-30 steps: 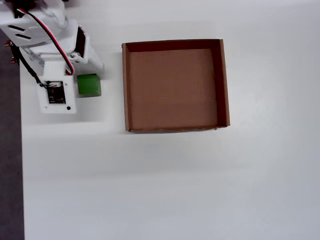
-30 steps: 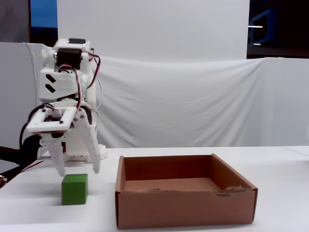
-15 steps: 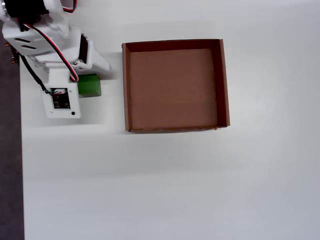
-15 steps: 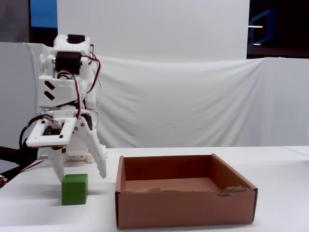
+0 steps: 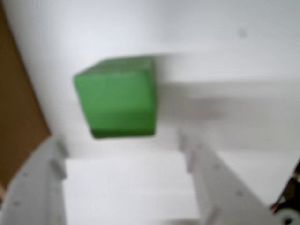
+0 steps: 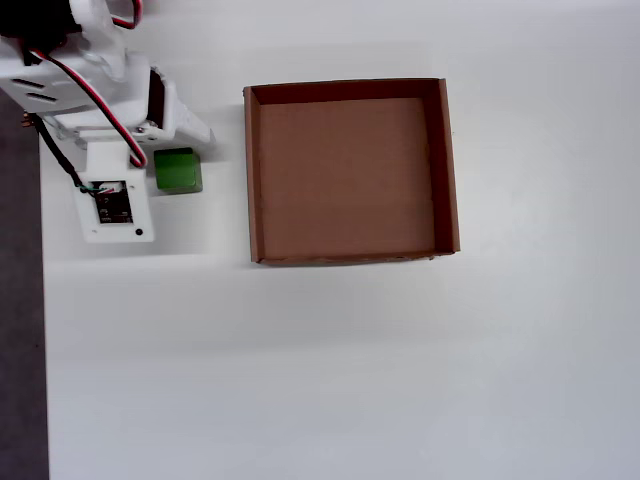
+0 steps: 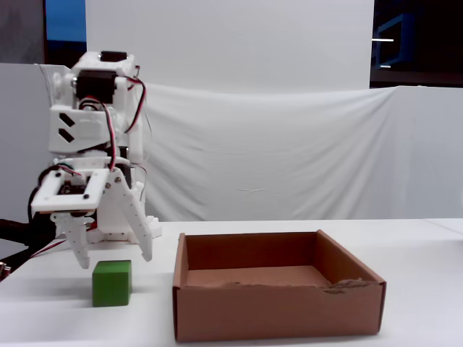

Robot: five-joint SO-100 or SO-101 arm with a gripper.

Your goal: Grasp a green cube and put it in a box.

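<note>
Overhead view is showing the green cube (image 6: 178, 170) sitting on the white worktop (image 6: 340, 370), just beside the outer wall of the box (image 6: 348, 255) on the picture's left, not in it. In the fixed view the cube (image 7: 111, 283) is resting flat and upright, apart from the cardboard. It is looking solid and stiff with plain matte faces, so I judge it light, unlikely to crush, and not especially slippery; two opposite flat side faces, taken about mid-height, seem the best hold.

The tool (image 7: 112, 260) is hanging just above the cube with its two white fingers (image 7: 137, 224) spread wide and nothing between them. In the blurred wrist view the cube (image 5: 117, 97) is lying ahead of the spread fingers (image 5: 220, 183), not yet between them, with a strip of the box (image 5: 16, 112) showing at the left edge.

No brand, label or readable writing is showing on the cube, box or arm.
</note>
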